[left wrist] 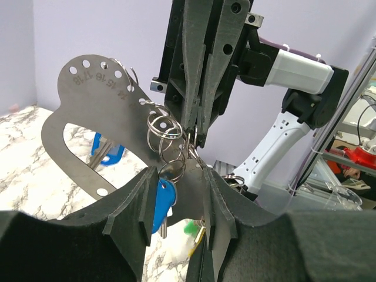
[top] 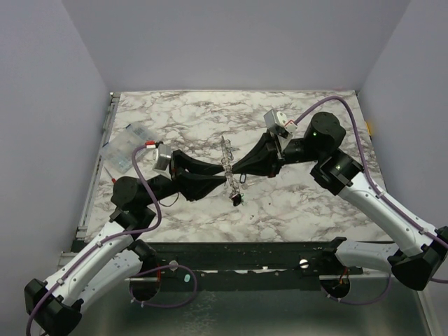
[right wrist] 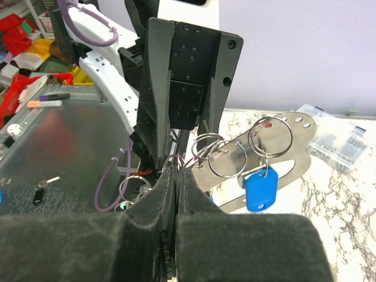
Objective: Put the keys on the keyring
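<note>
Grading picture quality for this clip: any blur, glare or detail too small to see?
Top view: even light, soft shadows, fine detail lost. Left wrist view: perforated metal plate sharp, stamped numbers legible; left hand soft in foreground. Right wrist view: blue key crisp; right hand blurred.

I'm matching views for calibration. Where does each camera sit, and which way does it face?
Top: above and behind the robot, looking down on the table; both arms show, left gripper and right gripper meeting at the plate.
Left wrist: on the left arm, facing the right gripper; left fingers at bottom.
Right wrist: on the right arm, facing the left gripper; right fingers at bottom.
Shared: both wrist views show the plate and rings.
</note>
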